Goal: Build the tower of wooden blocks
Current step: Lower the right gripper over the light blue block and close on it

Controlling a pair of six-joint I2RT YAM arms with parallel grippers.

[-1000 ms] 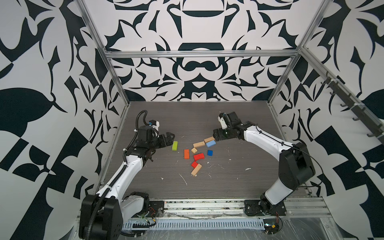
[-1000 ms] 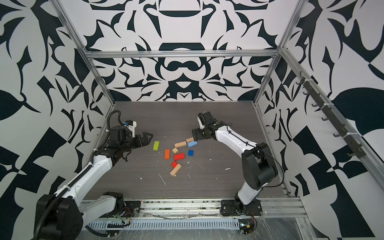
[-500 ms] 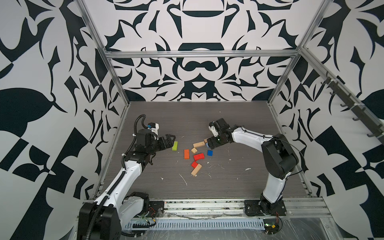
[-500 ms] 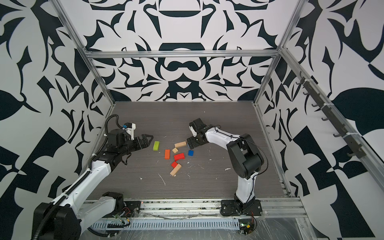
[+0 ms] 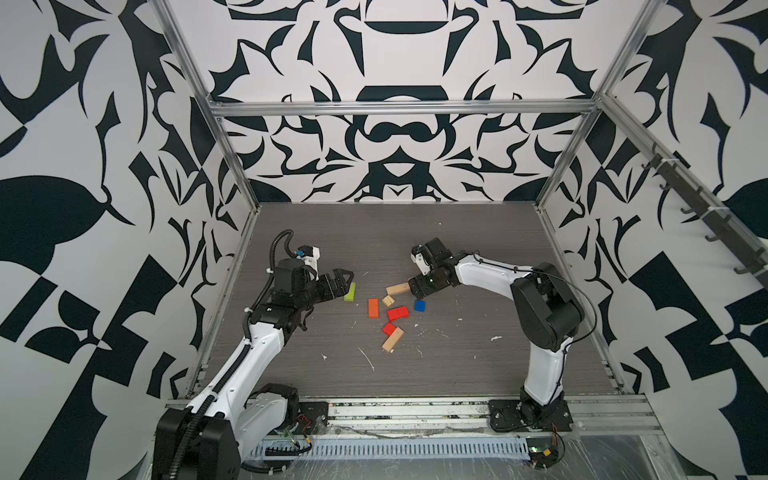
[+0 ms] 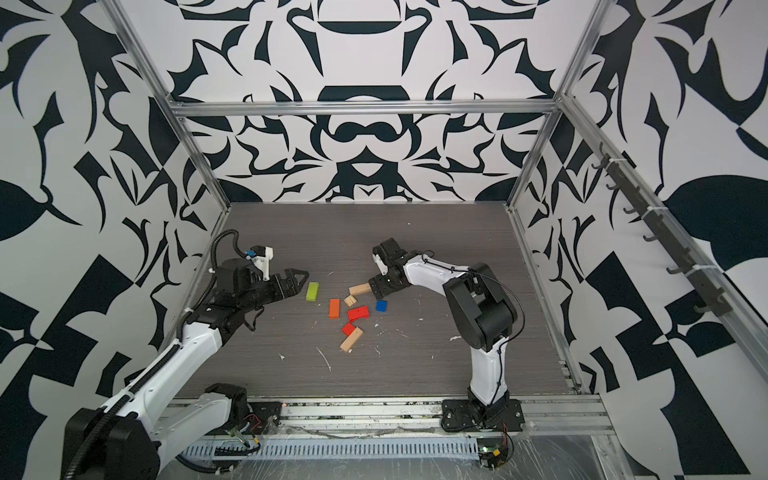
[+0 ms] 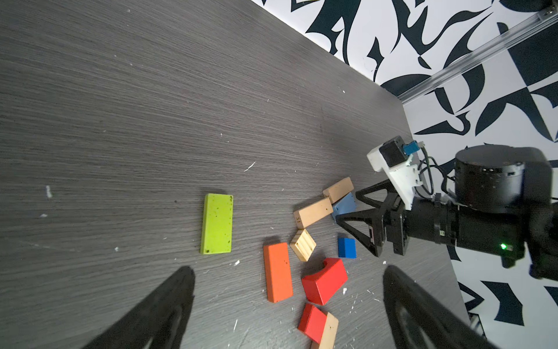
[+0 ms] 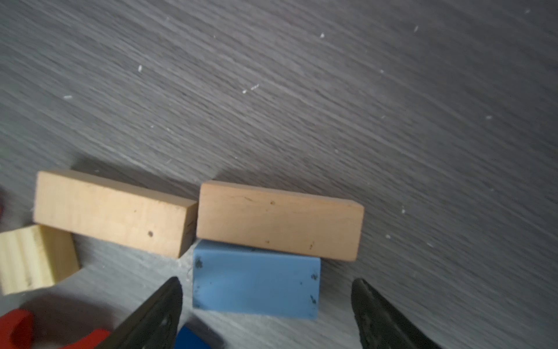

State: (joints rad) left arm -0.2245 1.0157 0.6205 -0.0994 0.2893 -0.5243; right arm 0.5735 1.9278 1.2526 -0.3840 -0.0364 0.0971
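Note:
No tower stands; the wood blocks lie scattered flat on the dark table. Both top views show a lime green block [image 5: 350, 292] [image 6: 312, 291], an orange oblong [image 5: 373, 308], a red arch block [image 5: 398, 313], a dark blue cube [image 5: 420, 306], a small red cube [image 5: 389, 329] and tan blocks [image 5: 392, 339]. My left gripper [image 5: 347, 283] [image 7: 288, 272] hovers open just left of the lime block [image 7: 216, 223]. My right gripper [image 5: 415, 286] [image 8: 267, 284] is open, its fingers either side of a light blue block [image 8: 256, 284] without touching it. Two tan oblongs [image 8: 279, 220] lie beside it.
A small ribbed tan cube [image 5: 388, 301] lies between the orange oblong and the tan blocks. White flecks dot the table [image 5: 457, 374]. Patterned walls with aluminium posts [image 5: 232, 158] close in three sides, and a metal rail [image 5: 415, 409] runs along the front.
My right gripper has moved left and toward the front, down over the light blue block, with its elbow folding up. The left arm has barely shifted.

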